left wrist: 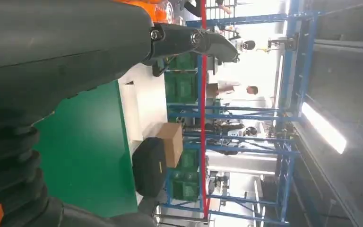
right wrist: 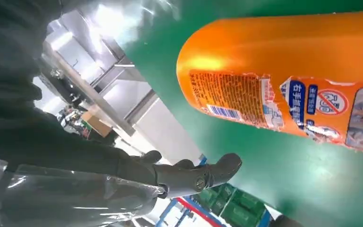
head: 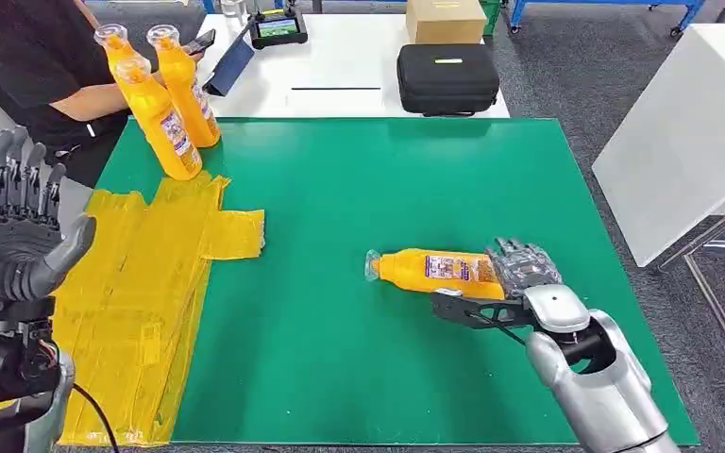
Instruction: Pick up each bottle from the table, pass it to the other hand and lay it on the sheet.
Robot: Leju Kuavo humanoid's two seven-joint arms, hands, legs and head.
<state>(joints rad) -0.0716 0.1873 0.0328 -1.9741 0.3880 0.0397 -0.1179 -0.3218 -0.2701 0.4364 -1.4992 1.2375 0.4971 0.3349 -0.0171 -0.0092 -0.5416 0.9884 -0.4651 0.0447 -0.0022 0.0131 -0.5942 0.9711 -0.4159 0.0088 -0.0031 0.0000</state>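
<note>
An orange bottle [head: 429, 268] with a clear cap lies on its side on the green mat [head: 387, 189], cap pointing left. My right hand [head: 521, 274] is at its base: the fingers [head: 524, 260] are stretched out beside the bottom end, and the wrist camera's bracket reaches along below it. In the right wrist view there is a gap of green mat between the bottle [right wrist: 288, 71] and the thumb [right wrist: 203, 175]. My left hand [head: 21, 222] is raised at the left edge, fingers apart and upright, holding nothing. The yellow sheet [head: 142, 302] lies on the mat's left part.
Three more orange bottles [head: 172, 118] stand at the mat's far left corner. A person in black [head: 28, 57] holding a phone stands behind them. A black case [head: 447, 77] and a cardboard box [head: 445, 19] are on the white table beyond. A white table [head: 689, 132] stands to the right.
</note>
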